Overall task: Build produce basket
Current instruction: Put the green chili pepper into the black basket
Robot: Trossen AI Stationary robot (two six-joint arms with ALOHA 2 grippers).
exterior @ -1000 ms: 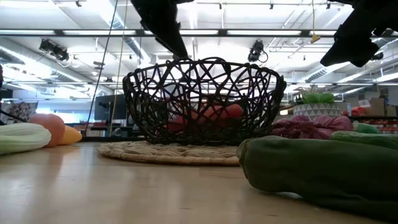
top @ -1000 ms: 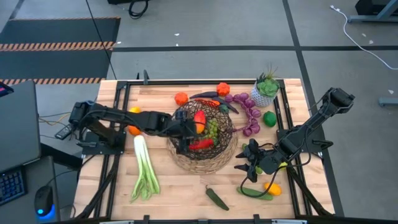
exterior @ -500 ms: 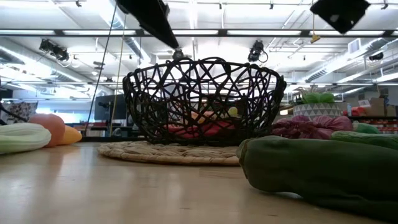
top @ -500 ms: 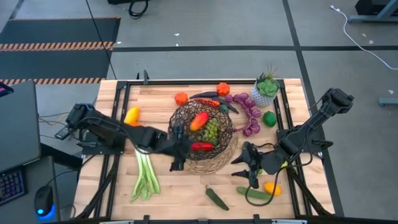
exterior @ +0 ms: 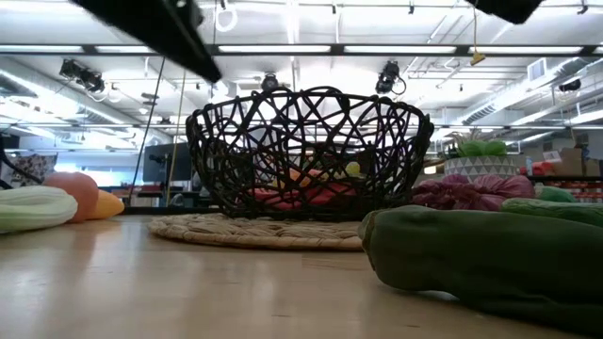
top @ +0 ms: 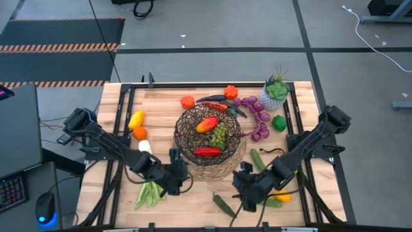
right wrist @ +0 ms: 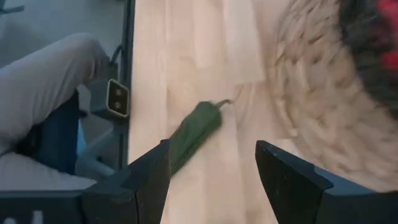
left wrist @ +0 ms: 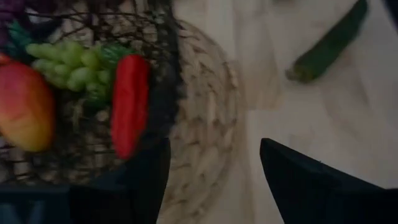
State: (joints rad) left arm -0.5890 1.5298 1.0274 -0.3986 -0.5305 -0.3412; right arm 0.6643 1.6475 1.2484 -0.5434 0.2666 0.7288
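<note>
A pale wooden table stands on a grey floor, with a bright ceiling-lit room behind it in the low view; at its middle sits the basket, dark openwork on a tan woven base, holding an orange-red mango, green grapes and a red pepper; the green leek lies left of it, partly under the left arm; a string of purple onions and a potted plant lie to the far right; the left gripper hovers just beside the basket's near-left edge, fingers spread and empty; the right gripper hangs near-right of the basket, parted and empty, beside a small dark green pepper.
</note>
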